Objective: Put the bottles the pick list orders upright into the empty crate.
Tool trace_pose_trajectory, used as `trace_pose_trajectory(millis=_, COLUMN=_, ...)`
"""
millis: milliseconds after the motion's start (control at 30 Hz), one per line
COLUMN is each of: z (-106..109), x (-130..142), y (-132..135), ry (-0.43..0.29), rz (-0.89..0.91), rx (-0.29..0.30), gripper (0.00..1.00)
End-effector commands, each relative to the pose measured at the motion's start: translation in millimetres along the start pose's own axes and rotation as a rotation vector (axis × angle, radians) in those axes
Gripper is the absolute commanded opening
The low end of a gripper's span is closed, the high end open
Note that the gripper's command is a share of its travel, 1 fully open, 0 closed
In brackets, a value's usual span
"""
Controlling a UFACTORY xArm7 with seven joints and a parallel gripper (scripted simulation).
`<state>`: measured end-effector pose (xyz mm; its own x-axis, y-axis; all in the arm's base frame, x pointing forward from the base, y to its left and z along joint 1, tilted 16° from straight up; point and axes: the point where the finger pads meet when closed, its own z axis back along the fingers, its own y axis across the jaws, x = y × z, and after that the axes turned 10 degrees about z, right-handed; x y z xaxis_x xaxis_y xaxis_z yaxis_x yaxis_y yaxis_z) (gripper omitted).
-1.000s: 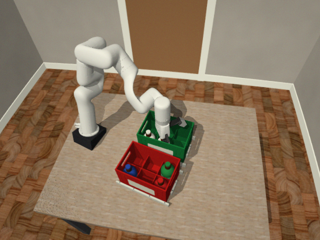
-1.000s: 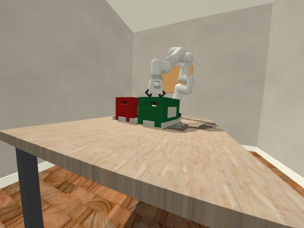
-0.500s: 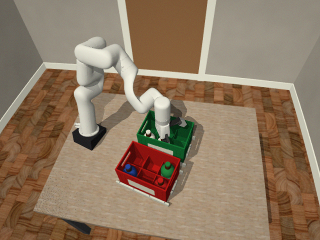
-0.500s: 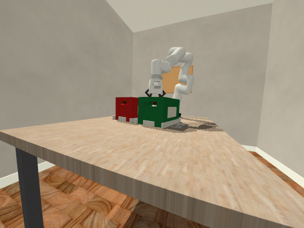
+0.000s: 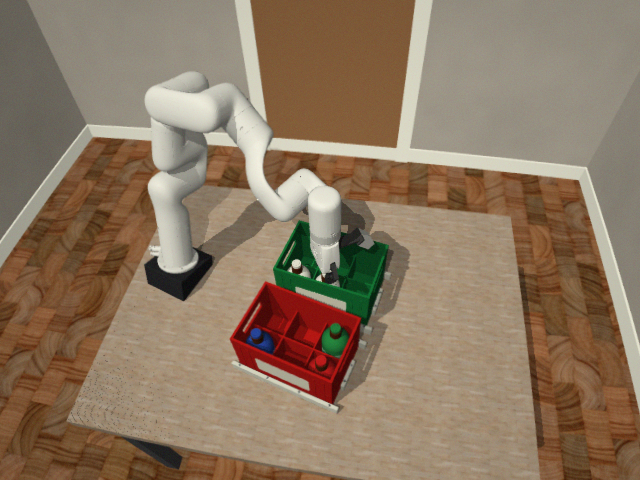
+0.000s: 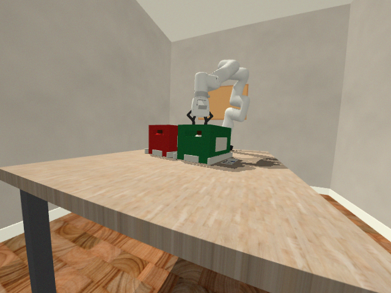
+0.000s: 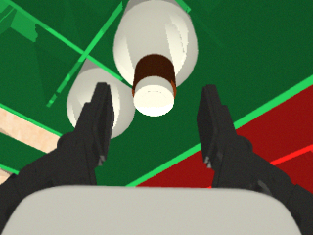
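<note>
Gripper: partly open, roughly two-thirds, fingers either side of a white bottle's cap, gap on both sides, nothing in hold. White bottle: in near row of green crate, apparently upright. Second white bottle: same crate, to the left. Red crate: nearer, with blue bottle near left, green bottle far right, red bottle near right. Pick list: beside green crate, lines too small to read; remaining order, if any, not tellable. Step in hand, by judgement: clearing a bottle already set down. Method: straight rise, fingers centred on the cap, no sideways drift, no twist until above rim and neighbouring cap. Opening: best kept moderate, wide enough to spare the neck, narrow enough to miss divider, wall and left-hand bottle. Risks: dragged cap, rocking bottle, nudged crate. Before any further pick or retreat: check for stillness.

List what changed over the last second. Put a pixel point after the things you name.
The gripper (image 5: 330, 275) (image 6: 200, 122) (image 7: 156, 101) rose slightly above the green crate (image 5: 330, 302) (image 6: 193, 148) and is open; whether it just let go of a bottle, the earlier views can't settle. Both crates and the red crate's (image 5: 297, 375) (image 6: 162, 143) visible bottles stayed put.
</note>
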<state>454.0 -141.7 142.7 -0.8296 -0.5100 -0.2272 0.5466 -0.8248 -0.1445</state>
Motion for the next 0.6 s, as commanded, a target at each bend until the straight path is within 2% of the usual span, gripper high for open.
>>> trace_pose_trajectory(millis=0, z=14, x=-1, y=1, ry=0.002, rz=0.000, rx=0.003, gripper=0.65)
trace_pose_trajectory(millis=67, z=14, x=-1, y=1, ry=0.002, rz=0.000, rx=0.003, gripper=0.65)
trace_pose_trajectory(millis=567, z=54, x=0, y=1, ry=0.002, rz=0.000, rx=0.003, gripper=0.65)
